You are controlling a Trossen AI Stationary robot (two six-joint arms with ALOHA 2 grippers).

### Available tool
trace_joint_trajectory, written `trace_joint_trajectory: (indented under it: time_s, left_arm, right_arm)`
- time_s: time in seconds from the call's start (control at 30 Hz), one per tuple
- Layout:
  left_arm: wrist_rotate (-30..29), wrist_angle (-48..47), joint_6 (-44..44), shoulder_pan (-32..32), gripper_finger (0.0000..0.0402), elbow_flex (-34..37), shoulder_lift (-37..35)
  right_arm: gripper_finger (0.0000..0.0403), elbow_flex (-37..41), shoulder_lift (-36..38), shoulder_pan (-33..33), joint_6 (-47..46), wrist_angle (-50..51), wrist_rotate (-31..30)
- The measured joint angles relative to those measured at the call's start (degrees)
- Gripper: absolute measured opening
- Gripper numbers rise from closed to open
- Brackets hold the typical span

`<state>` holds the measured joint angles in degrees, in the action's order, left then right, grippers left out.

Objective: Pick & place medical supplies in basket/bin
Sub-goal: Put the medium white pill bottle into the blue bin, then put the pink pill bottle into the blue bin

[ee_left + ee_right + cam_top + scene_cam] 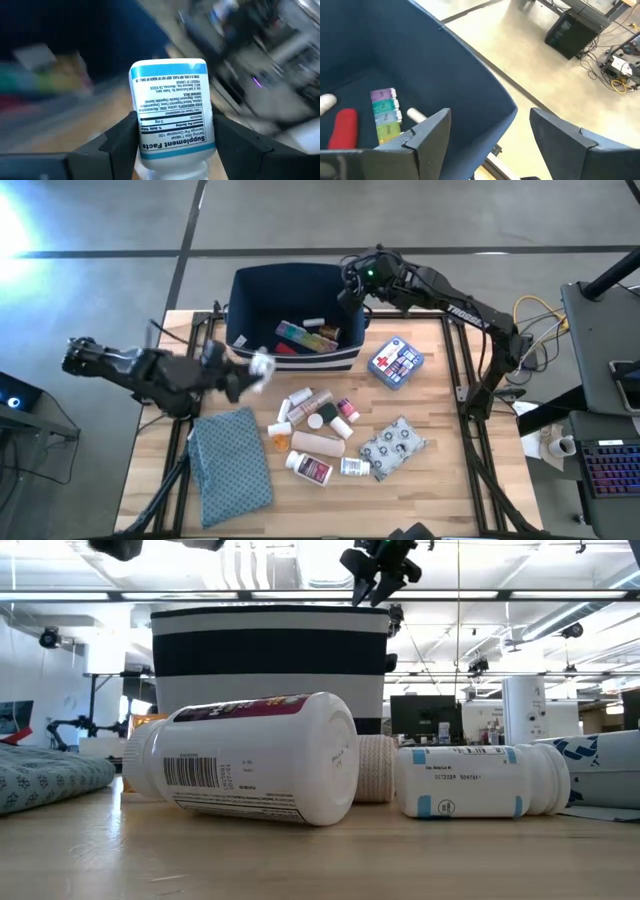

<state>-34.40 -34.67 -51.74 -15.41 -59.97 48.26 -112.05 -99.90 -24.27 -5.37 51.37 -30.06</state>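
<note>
Left gripper (258, 366), beside the navy bin (240, 290), clamps a white pill bottle (172, 107); right gripper (352, 280) spread empty over the bin's rim.

Pill organizer (306, 336) in bin (242, 292)

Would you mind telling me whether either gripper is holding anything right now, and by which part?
The left gripper holds a white pill bottle by its lower body, near the cap end. The right gripper is open and empty over the bin.
</note>
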Motion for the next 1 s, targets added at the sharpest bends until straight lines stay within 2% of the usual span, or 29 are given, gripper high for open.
trace_joint_trajectory:
  time_s: [0.27, 0.43, 0.57, 0.7, 0.8, 0.9, 1.0]
  left_arm:
    - [-17.26, -0.24, 15.22, 13.57, 0.0233, -7.08, 3.79]
    - [-14.17, -0.36, 23.40, 22.01, 0.0277, -8.94, 7.45]
    - [-12.56, -0.33, 28.55, 23.48, 0.0300, -9.83, 9.54]
    - [-10.96, -0.42, 31.37, 21.43, 0.0304, -10.68, 10.14]
    - [-5.49, -0.22, 31.54, 18.26, 0.0304, -11.32, 9.03]
    - [-1.44, -0.38, 31.15, 15.14, 0.0305, -11.28, 8.20]
    - [-1.08, -0.63, 28.57, 12.36, 0.0305, -11.19, 7.69]
  right_arm:
    - [0.0260, 0.00, 0.00, 0.02, -0.70, 0.11, 0.02]
    - [0.0259, 0.00, 0.00, 0.25, -2.80, 1.88, 0.01]
    - [0.0262, 0.00, 0.00, 0.79, -3.94, 5.32, 0.00]
    - [0.0267, 0.00, 0.00, 1.95, -4.15, 8.26, -0.08]
    - [0.0270, 0.00, 0.26, 2.84, -7.02, 11.82, -0.72]
    - [0.0269, 0.00, 1.28, 3.74, -11.36, 17.15, -5.26]
    - [0.0265, 0.00, 3.04, 4.65, -15.23, 24.53, -7.80]
